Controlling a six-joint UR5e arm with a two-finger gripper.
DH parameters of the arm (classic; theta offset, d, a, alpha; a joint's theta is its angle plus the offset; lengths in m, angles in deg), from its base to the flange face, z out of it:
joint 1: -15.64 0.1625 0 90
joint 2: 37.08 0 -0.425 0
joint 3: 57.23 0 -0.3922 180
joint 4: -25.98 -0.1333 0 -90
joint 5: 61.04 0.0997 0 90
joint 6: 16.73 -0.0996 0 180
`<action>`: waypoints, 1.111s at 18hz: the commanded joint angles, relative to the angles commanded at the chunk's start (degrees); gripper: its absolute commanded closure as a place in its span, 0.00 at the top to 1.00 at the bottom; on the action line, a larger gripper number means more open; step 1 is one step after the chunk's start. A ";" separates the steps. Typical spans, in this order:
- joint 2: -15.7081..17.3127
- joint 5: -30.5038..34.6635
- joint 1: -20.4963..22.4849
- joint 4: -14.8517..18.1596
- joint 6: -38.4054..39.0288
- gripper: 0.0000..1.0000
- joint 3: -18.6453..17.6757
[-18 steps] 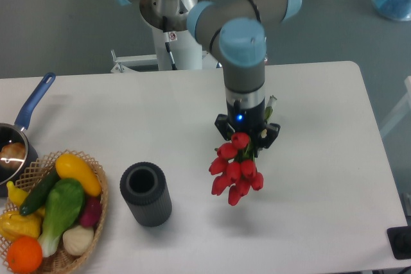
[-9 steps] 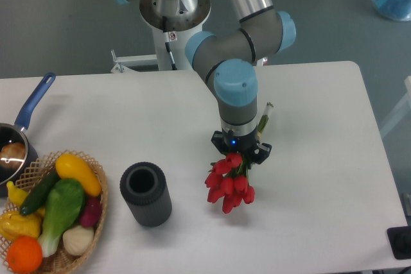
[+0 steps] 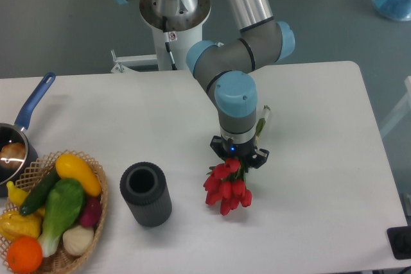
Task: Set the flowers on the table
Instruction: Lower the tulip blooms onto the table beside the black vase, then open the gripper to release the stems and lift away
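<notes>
Gripper (image 3: 238,157), jaws clenched on the tulip bunch (image 3: 227,185) right of the dark cylindrical vase (image 3: 146,194): premature release risks blooms striking the table (image 3: 321,158) and rolling toward its near edge.

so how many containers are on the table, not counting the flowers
3: a dark grey ribbed cylindrical vase front centre-left, a woven wicker basket of vegetables at the front left corner, and a blue-handled metal saucepan at the left edge, partly cut off.

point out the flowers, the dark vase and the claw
flowers (image 3: 226,188), fixed camera, on the cluster of red blooms
dark vase (image 3: 146,202), fixed camera, on its ribbed side wall
claw (image 3: 239,157), fixed camera, on the black end over the blooms, fingers hidden
</notes>
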 joint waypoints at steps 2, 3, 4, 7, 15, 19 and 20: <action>-0.35 0.00 0.00 0.00 0.09 0.45 0.09; -0.53 0.00 0.00 0.00 0.17 0.45 0.09; -0.79 0.00 0.00 0.00 0.17 0.45 0.17; -1.67 -0.09 0.00 -0.17 0.09 0.45 0.26; -1.50 0.09 0.00 -0.35 -0.18 0.99 2.46; -0.01 0.44 0.09 -0.44 0.09 1.00 2.81; 0.43 0.35 0.09 -0.44 0.17 1.00 2.90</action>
